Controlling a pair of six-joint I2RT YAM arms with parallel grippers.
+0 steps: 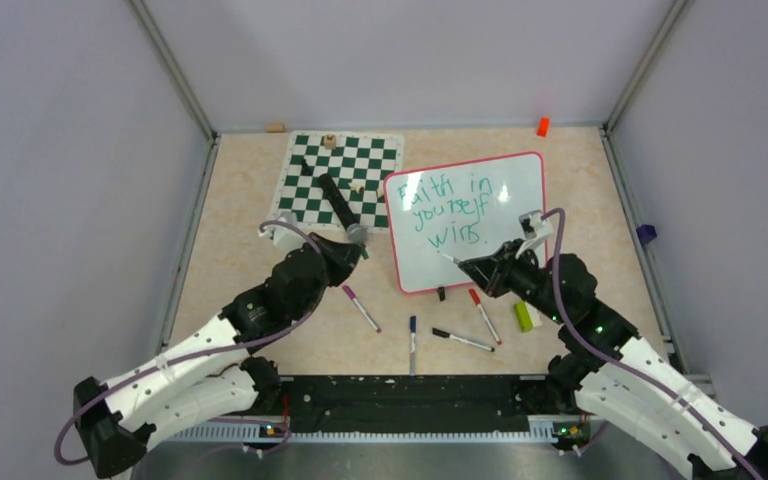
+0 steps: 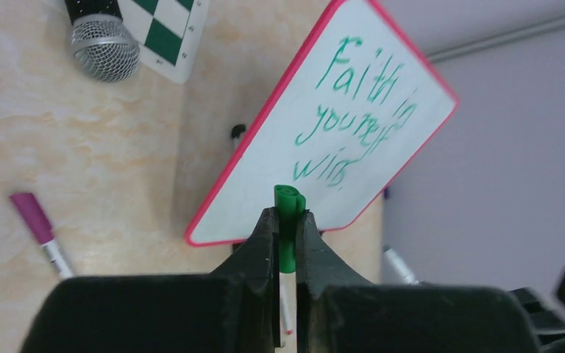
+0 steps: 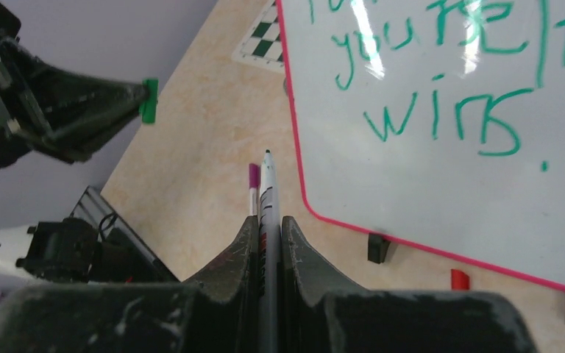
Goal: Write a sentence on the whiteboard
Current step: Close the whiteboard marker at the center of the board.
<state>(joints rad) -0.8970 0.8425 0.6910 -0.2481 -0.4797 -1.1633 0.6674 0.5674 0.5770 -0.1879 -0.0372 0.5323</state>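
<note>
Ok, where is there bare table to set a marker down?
Bare table lies left of the chess mat, out to the table edge, and right of the whiteboard, this side of the orange block. The near strip in front of the whiteboard is crowded with loose markers.

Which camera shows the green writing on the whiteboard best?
The left wrist view: all three lines of the sentence are large and legible, though tilted. The top external view shows it whole but small. The right wrist view crops the top line, showing the lower two close up.
</note>
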